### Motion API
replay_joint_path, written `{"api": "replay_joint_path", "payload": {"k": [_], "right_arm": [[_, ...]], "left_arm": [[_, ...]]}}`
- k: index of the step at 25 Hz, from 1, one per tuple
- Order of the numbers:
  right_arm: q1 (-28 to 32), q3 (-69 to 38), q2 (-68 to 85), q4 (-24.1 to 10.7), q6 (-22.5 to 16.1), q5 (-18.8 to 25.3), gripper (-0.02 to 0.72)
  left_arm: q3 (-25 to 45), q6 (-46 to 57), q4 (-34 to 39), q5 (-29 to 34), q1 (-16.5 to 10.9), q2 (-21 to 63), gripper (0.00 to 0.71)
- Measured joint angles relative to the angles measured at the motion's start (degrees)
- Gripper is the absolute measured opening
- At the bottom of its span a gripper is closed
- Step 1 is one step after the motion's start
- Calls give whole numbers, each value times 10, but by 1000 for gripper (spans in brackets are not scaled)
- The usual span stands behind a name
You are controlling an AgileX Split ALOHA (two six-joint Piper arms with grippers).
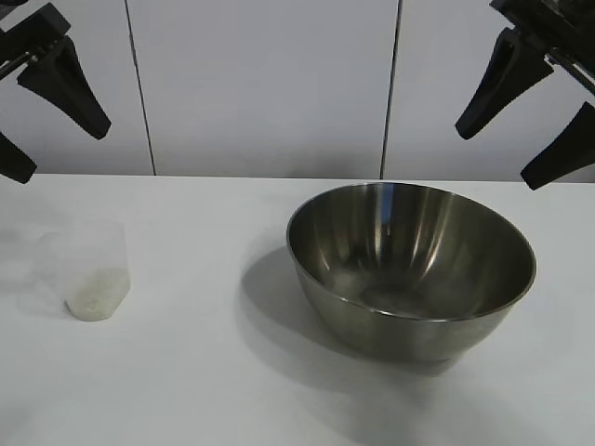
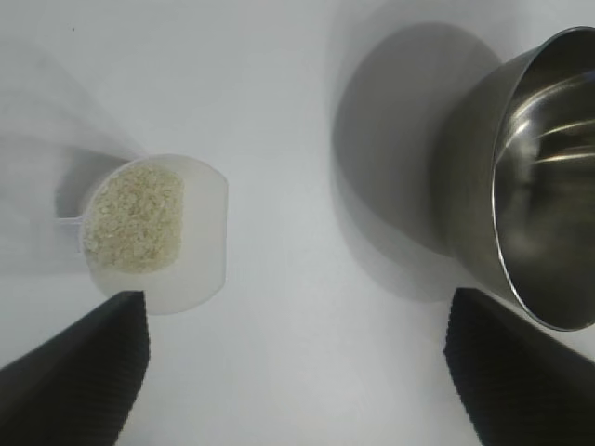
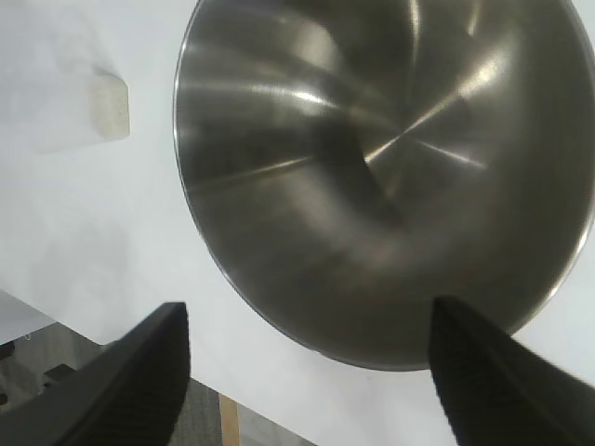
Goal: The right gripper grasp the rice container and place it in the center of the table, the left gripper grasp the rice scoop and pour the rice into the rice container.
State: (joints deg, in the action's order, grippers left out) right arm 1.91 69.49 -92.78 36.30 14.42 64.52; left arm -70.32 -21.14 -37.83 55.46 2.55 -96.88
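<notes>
The rice container (image 1: 409,269), a wide shiny steel bowl, stands on the white table (image 1: 204,372) right of centre; its inside shows only reflections. The rice scoop (image 1: 93,274), a clear plastic cup, stands upright at the left with rice (image 1: 96,295) in its bottom. My left gripper (image 1: 65,153) hangs open high above the scoop, holding nothing; in the left wrist view the scoop (image 2: 158,232), its rice (image 2: 135,218) and the bowl (image 2: 539,186) lie far below the gripper (image 2: 297,307). My right gripper (image 1: 495,158) hangs open above the bowl's far right side, with the bowl (image 3: 390,167) beneath the gripper (image 3: 307,311).
White wall panels (image 1: 260,84) stand behind the table. The right wrist view shows the table's edge (image 3: 232,383) close to the bowl, with floor beyond it. Bare tabletop lies between scoop and bowl and in front of both.
</notes>
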Motion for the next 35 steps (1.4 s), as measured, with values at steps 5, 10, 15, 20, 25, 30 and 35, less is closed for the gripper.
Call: {"api": "replay_joint_path", "payload": {"k": [5, 10, 15, 20, 25, 30, 35], "right_arm": [[0, 0, 0, 0, 1, 0, 495], [0, 19, 0, -23, 28, 12, 495], [0, 70, 1, -153, 5, 47, 495], [0, 76, -12, -265, -40, 43, 495], [0, 69, -64, -264, -43, -12, 495], [0, 69, -153, -237, -43, -54, 495], [0, 69, -217, -205, -36, -81, 495]], "left_arm": [[0, 0, 0, 0, 0, 0, 624], [0, 0, 0, 0, 0, 0, 624], [0, 0, 0, 0, 0, 0, 624], [0, 0, 0, 0, 0, 0, 624], [0, 0, 0, -2, 0, 0, 624], [0, 0, 0, -2, 0, 0, 624], [0, 0, 1, -2, 0, 0, 624]]}}
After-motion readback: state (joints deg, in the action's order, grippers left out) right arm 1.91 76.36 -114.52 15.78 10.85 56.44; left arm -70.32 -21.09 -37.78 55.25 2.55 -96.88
